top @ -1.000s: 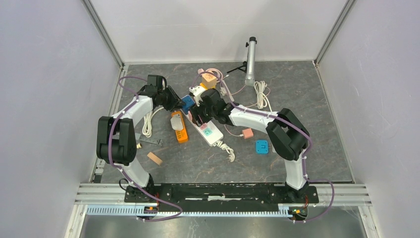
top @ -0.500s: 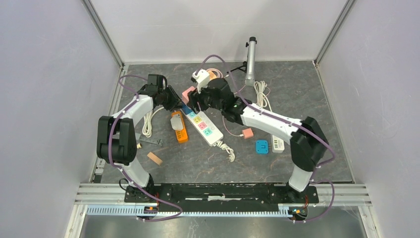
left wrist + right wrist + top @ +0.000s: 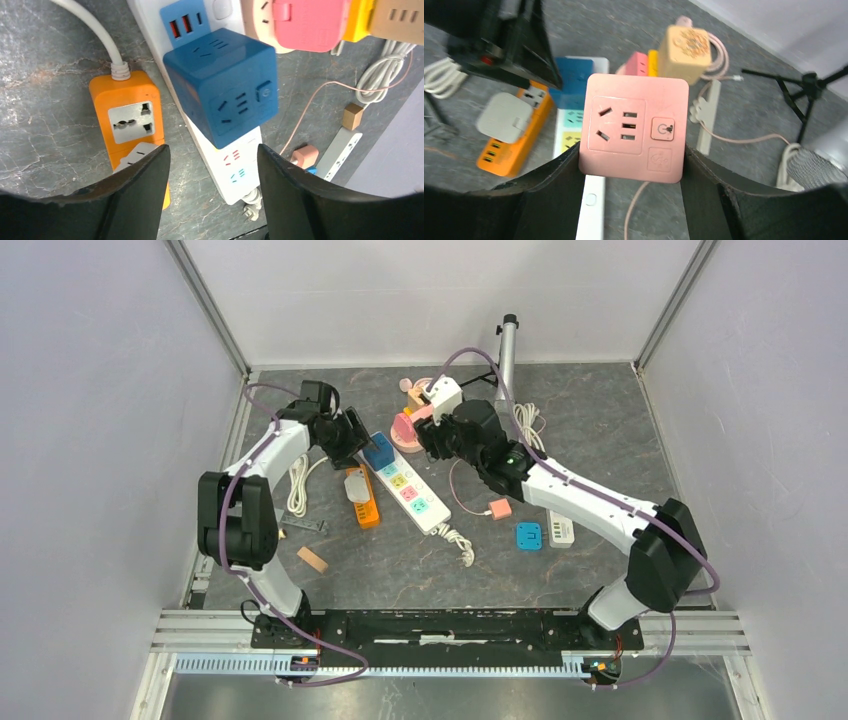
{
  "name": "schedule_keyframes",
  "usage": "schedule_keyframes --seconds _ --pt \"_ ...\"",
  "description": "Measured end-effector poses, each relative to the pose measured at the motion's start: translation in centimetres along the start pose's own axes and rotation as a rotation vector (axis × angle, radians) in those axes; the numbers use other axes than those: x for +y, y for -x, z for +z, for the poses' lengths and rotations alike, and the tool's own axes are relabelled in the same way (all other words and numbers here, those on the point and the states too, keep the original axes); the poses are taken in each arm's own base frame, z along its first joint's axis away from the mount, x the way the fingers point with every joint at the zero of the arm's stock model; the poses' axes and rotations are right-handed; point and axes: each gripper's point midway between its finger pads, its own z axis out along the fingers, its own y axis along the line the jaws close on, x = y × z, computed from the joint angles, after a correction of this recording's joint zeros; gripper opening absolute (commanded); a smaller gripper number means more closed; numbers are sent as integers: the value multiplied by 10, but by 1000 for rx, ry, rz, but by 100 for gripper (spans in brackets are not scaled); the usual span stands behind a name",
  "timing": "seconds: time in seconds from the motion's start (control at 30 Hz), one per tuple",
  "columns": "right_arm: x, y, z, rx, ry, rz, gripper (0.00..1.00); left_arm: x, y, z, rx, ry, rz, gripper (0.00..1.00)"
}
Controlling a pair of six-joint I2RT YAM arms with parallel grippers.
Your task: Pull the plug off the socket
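Note:
A white power strip (image 3: 412,492) lies on the dark table, and it also shows in the left wrist view (image 3: 235,167). A blue cube adapter (image 3: 378,450) (image 3: 222,85) sits plugged into its far end. My right gripper (image 3: 418,430) (image 3: 631,162) is shut on a pink cube plug (image 3: 634,127) (image 3: 404,429) and holds it in the air, clear of the strip (image 3: 591,200). My left gripper (image 3: 358,438) (image 3: 212,192) is open and hovers over the strip, its fingers on either side of it, just short of the blue cube.
An orange power strip (image 3: 362,496) with a grey adapter lies left of the white one. A small pink plug (image 3: 500,508), a blue socket cube (image 3: 529,536) and a white adapter (image 3: 560,531) lie to the right. A silver tube on a tripod (image 3: 507,355) and cable coils stand at the back.
My right gripper has lifted the pink cube plug off the white strip and carried it up and back to the right. My left arm has stayed at the strip's far end.

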Motion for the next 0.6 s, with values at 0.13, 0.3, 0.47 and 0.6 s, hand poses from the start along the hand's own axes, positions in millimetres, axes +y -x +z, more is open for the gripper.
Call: schedule_keyframes --seconds 0.13,0.3,0.47,0.6 --pt "-26 -27 -5 62 -66 2 0 -12 7 -12 -9 -16 19 86" --pt "-59 -64 -18 146 -133 7 0 -19 9 -33 -39 -23 49 100" --pt "-73 -83 -25 213 -175 -2 0 -19 13 -49 -74 -2 86 100" --pt "-77 -110 -26 310 -205 -22 0 -17 17 -58 -100 25 115 100"
